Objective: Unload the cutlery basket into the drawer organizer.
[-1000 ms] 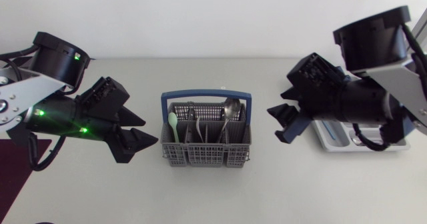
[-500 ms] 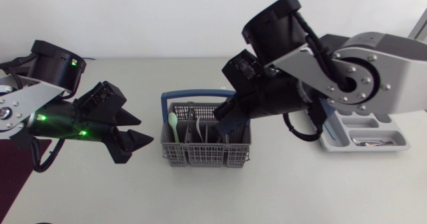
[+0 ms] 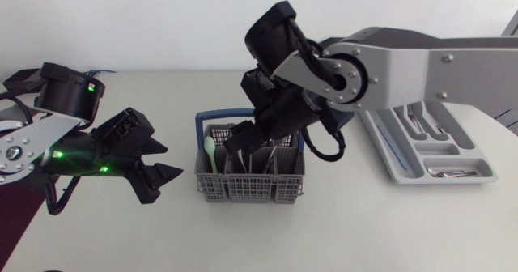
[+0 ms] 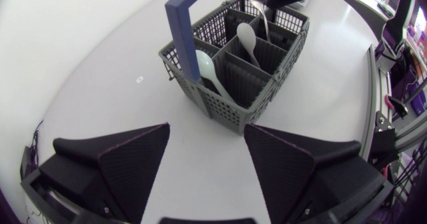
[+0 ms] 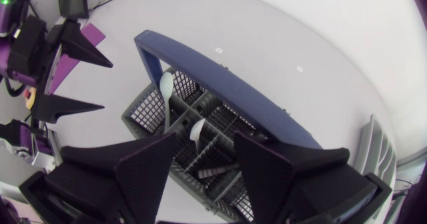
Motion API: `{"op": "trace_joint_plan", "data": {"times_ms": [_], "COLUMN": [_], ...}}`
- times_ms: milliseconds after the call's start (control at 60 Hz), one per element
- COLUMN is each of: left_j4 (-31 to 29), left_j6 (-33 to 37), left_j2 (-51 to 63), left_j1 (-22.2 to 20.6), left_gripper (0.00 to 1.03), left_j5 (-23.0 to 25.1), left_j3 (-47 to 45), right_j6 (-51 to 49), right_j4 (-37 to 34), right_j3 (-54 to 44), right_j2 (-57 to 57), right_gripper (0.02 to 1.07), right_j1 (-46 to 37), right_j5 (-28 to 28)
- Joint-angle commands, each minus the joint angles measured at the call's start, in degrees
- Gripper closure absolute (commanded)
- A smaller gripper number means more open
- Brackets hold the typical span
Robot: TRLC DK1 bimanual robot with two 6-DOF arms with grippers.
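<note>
A grey cutlery basket (image 3: pixel 251 187) with a blue handle (image 5: pixel 220 84) stands mid-table. It holds a pale green spoon (image 3: pixel 210 149), a white spoon (image 4: pixel 248 37) and metal pieces. My right arm reaches in from the right. Its gripper (image 3: pixel 243 138) hangs open just over the basket's back compartments, and in the right wrist view nothing is gripped between the fingers (image 5: pixel 140 174). My left gripper (image 3: pixel 166 173) stands open to the left of the basket, a short gap away and pointing at it. The grey drawer organizer (image 3: pixel 453 155) lies at the far right.
A dark purple mat (image 3: pixel 16 203) lies at the table's left edge under my left arm. The organizer has some metal cutlery in its front compartment. My right arm's thick links span the table between organizer and basket.
My right arm has swung left from above the organizer to above the basket, its gripper staying open. The left arm has shifted only slightly.
</note>
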Motion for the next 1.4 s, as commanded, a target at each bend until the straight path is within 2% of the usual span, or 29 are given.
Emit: {"op": "trace_joint_plan", "data": {"times_ms": [0,200,350,517,817,933,1233,1317,1383], "left_j4": [1.0,3.11,6.71,8.29,9.87,10.14,10.75,10.75,10.75], "left_j6": [1.11,1.11,1.02,0.93,0.85,0.93,0.93,0.93,0.93], "left_j2": [-0.7,-0.79,-0.44,0.26,0.7,0.79,1.14,1.14,1.14], "left_j1": [0.13,-0.49,-2.6,-2.69,-3.3,-3.21,-3.12,-3.12,-3.04], "left_gripper": [0.26,0.26,0.26,0.26,0.26,0.26,0.26,0.26,0.26], "left_j5": [-1.12,-3.32,-6.4,-6.4,-6.48,-6.48,-6.48,-6.48,-6.48], "left_j3": [-2.05,-3.1,-4.59,-4.86,-4.68,-4.77,-5.39,-5.39,-5.39], "right_j6": [3.29,5.84,6.98,6.72,6.37,6.1,4.96,4.35,6.81], "right_j4": [-0.24,1.43,2.83,4.5,4.59,5.21,6.35,6.7,6.44], "right_j3": [1.52,1.08,-0.59,-3.4,-4.63,-4.54,-4.19,-3.49,-3.31], "right_j2": [2.72,4.13,4.21,-0.09,-1.76,-2.64,-2.11,-0.62,-0.27], "right_gripper": [0.43,0.43,0.43,0.43,0.43,0.43,0.43,0.43,0.32], "right_j1": [0.73,1.96,2.58,3.72,5.04,6.8,8.73,9.79,10.84], "right_j5": [0.46,0.11,0.55,3.63,3.8,7.06,6.88,11.45,15.05]}}
